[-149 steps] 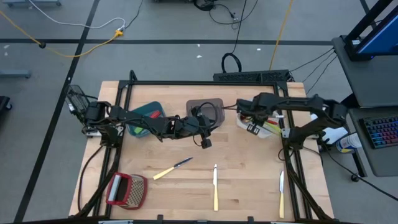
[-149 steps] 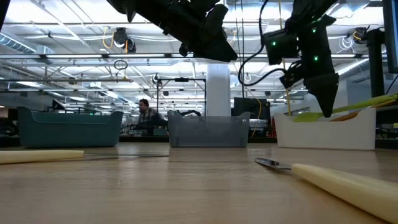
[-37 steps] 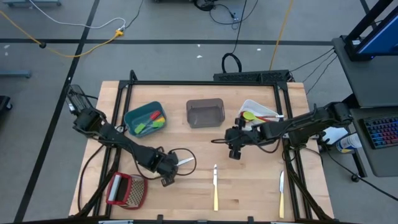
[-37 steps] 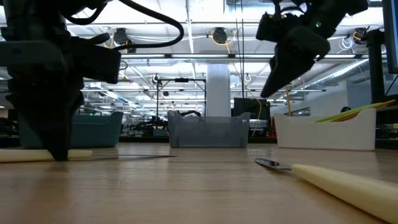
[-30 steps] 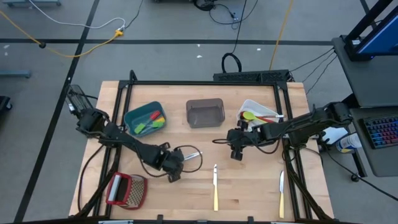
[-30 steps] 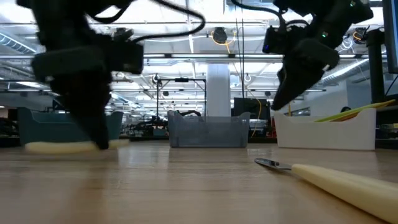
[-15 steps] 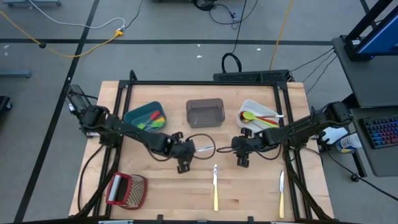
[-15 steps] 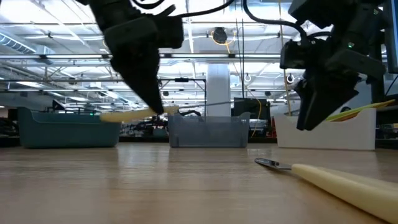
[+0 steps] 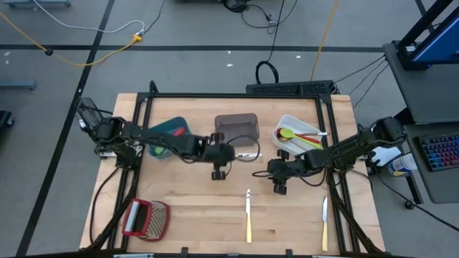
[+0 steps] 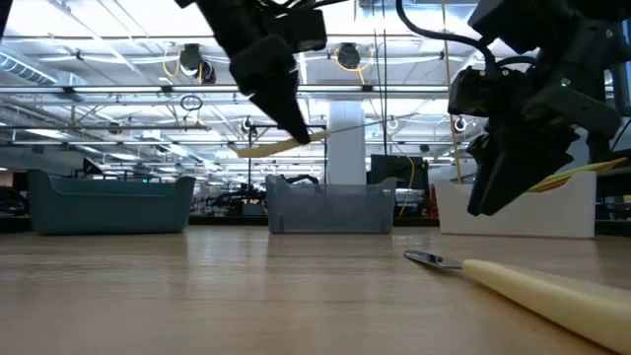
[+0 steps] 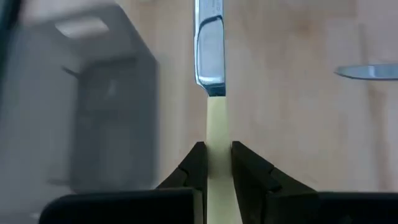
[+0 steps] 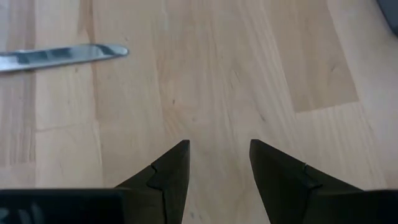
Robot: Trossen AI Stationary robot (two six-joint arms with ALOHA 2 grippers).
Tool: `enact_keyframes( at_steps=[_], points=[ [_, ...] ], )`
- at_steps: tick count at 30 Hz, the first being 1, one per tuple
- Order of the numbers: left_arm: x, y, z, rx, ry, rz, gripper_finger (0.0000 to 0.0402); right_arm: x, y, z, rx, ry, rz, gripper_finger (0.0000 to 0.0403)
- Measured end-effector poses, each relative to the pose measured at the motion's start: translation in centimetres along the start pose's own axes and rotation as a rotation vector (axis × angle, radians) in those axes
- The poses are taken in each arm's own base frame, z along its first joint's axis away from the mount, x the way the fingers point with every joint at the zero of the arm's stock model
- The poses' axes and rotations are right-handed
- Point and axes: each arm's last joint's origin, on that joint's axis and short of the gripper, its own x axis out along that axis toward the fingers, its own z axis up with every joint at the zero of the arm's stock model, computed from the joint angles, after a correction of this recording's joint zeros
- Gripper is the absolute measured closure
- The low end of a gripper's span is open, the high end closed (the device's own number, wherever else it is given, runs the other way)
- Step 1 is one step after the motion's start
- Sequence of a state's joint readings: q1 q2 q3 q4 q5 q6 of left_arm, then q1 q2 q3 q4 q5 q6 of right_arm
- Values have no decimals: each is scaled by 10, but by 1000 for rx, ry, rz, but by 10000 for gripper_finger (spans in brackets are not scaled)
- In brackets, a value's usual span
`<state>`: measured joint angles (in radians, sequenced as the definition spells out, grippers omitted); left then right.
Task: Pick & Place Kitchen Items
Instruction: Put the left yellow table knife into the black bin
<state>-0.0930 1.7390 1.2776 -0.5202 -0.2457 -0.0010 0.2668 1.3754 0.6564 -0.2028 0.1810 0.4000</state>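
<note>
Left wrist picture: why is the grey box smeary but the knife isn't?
Left wrist view: the grey bin is smeared, probably motion blur; the knife clamped in the left tool looks crisp. Low view: the nearest knife looks soft, out of focus.

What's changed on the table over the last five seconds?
The left gripper went down to the front-left knife, gripped its cream handle and carried it up beside the grey bin. The right gripper left the white bin and now hangs open over bare wood. Both front knives and the grater stayed put.
</note>
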Motion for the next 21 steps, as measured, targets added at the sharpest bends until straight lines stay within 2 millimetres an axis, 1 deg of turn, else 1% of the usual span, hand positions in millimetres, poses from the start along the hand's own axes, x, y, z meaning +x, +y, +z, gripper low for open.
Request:
enact_keyframes(
  at_steps=[4, 7, 11, 15, 18, 21],
  points=[
    [-1, 26, 9, 141, -20, 40, 363, 2, 0, 0, 15, -44, 18, 243],
    [1, 46, 8, 193, -8, 71, 365, 4, 1, 0, 32, -86, 37, 243],
    [9, 75, 4, 149, 15, 105, 360, 5, 0, -1, 34, -118, 50, 243],
    [21, 98, -1, 143, 29, 123, 361, 6, 0, -2, 32, -123, 52, 243],
    [32, 111, -5, 137, 31, 106, 363, 6, 1, -1, 34, -135, 58, 243],
    [46, 120, -13, 120, 78, 91, 358, 6, 1, 0, 37, -146, 64, 243]
  ],
)
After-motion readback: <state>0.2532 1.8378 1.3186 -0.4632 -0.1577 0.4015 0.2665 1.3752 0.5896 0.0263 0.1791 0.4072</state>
